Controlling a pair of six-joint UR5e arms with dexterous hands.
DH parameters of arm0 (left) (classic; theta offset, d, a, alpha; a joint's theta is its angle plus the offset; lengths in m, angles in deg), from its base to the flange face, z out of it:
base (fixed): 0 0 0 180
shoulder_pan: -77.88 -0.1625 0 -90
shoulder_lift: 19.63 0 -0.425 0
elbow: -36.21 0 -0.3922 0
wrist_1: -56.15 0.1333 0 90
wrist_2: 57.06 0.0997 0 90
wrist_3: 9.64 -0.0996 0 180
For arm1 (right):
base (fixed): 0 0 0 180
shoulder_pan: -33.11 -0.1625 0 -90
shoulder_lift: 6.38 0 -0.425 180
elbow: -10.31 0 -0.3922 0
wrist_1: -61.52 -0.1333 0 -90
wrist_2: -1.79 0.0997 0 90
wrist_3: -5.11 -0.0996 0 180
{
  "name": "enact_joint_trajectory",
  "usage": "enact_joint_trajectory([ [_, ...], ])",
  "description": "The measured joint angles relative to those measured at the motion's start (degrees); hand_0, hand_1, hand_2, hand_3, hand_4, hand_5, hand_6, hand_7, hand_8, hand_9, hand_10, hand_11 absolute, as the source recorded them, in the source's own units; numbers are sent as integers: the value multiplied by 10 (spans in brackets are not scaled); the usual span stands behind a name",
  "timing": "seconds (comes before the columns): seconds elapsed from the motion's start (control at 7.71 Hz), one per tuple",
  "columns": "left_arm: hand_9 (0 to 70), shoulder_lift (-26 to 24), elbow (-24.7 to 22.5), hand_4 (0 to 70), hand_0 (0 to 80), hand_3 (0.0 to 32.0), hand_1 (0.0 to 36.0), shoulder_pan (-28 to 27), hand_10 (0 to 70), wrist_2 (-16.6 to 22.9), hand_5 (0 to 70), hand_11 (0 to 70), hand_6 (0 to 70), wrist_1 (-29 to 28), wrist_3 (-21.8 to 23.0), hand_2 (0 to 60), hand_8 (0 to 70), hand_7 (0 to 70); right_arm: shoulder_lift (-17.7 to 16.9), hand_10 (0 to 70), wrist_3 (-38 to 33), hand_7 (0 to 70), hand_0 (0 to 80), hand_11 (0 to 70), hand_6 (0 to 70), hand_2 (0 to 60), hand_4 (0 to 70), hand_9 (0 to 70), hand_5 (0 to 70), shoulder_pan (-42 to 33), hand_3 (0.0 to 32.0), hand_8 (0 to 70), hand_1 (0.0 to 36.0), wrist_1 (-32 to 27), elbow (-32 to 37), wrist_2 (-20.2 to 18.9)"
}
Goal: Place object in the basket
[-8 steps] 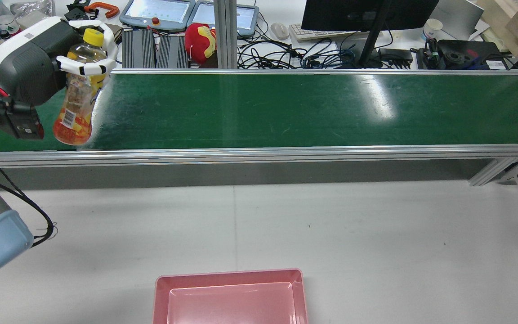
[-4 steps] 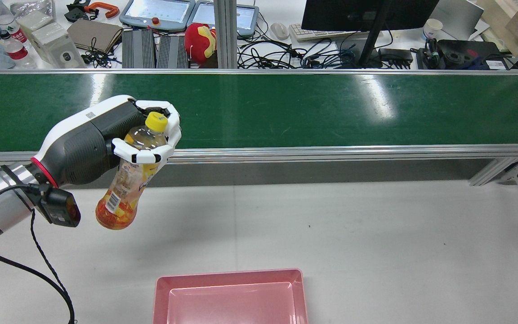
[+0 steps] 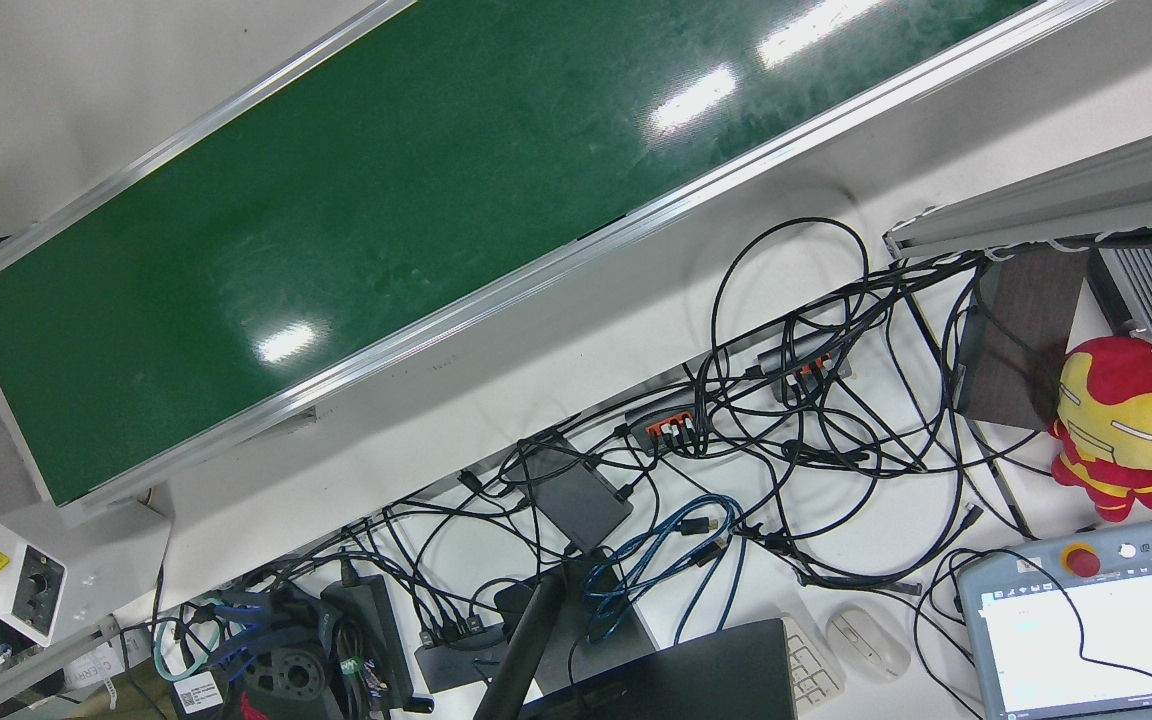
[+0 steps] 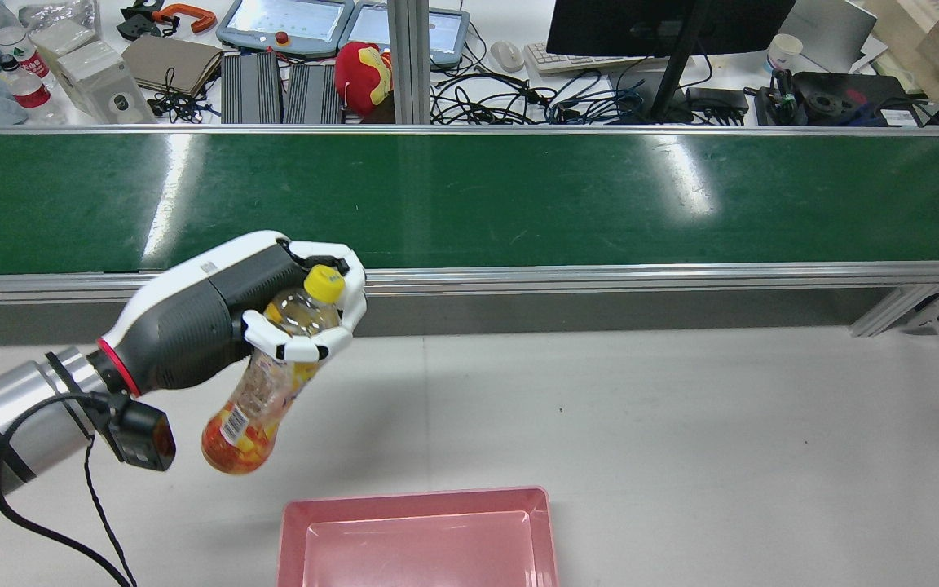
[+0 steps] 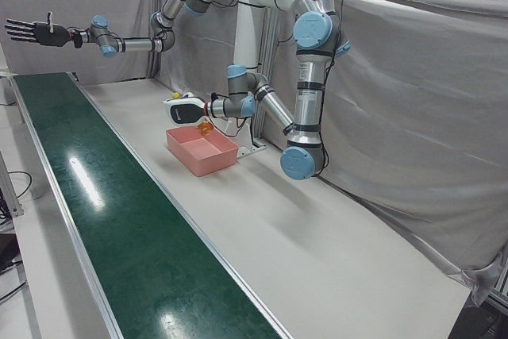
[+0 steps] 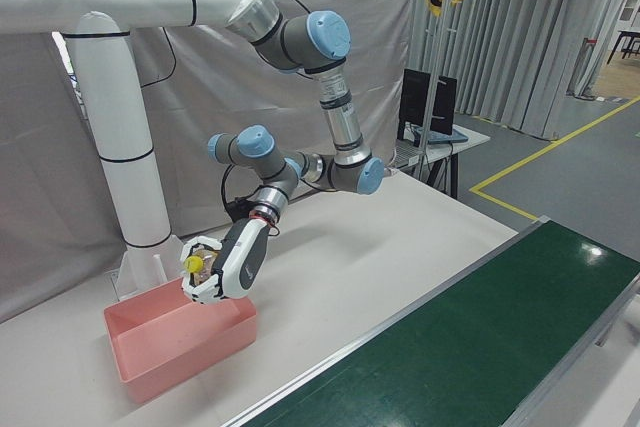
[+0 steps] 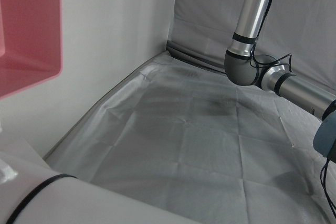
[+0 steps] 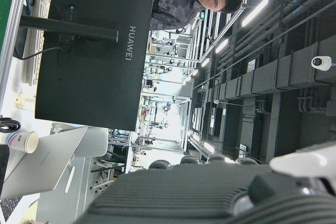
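Observation:
My left hand (image 4: 229,318) is shut on a clear juice bottle (image 4: 256,408) with a yellow cap and an orange label. It grips the bottle's neck and holds it tilted above the white table. The bottle hangs just beyond the far left corner of the pink basket (image 4: 412,499) in the rear view. The hand (image 6: 228,267) and basket (image 6: 190,347) also show in the right-front view. The basket's pink wall (image 7: 31,19) fills the left hand view's upper left. My right hand (image 5: 32,32) is open with fingers spread, raised high above the far end of the belt.
A long green conveyor belt (image 4: 518,196) with metal rails runs across beyond the table. Behind it lie cables, a monitor (image 4: 665,24), tablets and a red plush toy (image 4: 362,75). The arms' white pedestal (image 6: 120,147) stands behind the basket.
My left hand has carried the bottle off the belt's left end, toward the robot and to the right in the rear view, lower and close to the basket.

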Motion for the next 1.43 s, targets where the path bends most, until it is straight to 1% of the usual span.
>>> enact_joint_trajectory([
  [0.26,700,0,0,420,517,0,178,-39,627,-3,700,700,650,3,-9,586,700,639,0,0,0,0,0,0,0,0,0,0,0,0,0,0,0,0,1,0],
  [0.39,700,0,1,406,512,0,170,-60,604,-4,700,700,636,3,-12,554,700,624,0,0,0,0,0,0,0,0,0,0,0,0,0,0,0,0,1,1],
  [0.52,700,2,3,401,512,0,162,-82,573,-6,700,700,621,-2,-26,508,679,605,0,0,0,0,0,0,0,0,0,0,0,0,0,0,0,0,1,0],
  [0.65,700,3,10,392,507,0,154,-103,556,-10,700,700,608,-9,-43,475,657,587,0,0,0,0,0,0,0,0,0,0,0,0,0,0,0,0,1,0],
  [0.78,700,4,32,398,514,0,158,-119,549,-16,700,700,604,-27,-54,470,652,587,0,0,0,0,0,0,0,0,0,0,0,0,0,0,0,0,1,0],
  [0.91,700,2,61,397,519,0,158,-132,542,-20,700,700,596,-50,-58,451,645,580,0,0,0,0,0,0,0,0,0,0,0,0,0,0,0,0,1,0],
  [1.04,700,1,80,350,510,0,140,-140,487,-21,700,691,495,-65,-59,346,574,495,0,0,0,0,0,0,0,0,0,0,0,0,0,0,0,0,1,0],
  [1.17,534,1,87,249,481,0,99,-143,393,-21,696,556,292,-63,-58,180,423,357,0,0,0,0,0,0,0,0,0,0,0,0,0,0,0,0,1,0],
  [1.3,412,1,82,201,495,0,101,-143,324,-19,614,470,172,-48,-57,43,317,263,0,0,0,0,0,0,0,0,0,0,0,0,0,0,0,0,1,0],
  [1.43,328,1,68,167,511,0,99,-141,278,-18,565,412,118,-23,-57,0,249,206,0,0,0,0,0,0,0,0,0,0,0,0,0,0,0,0,1,0],
])
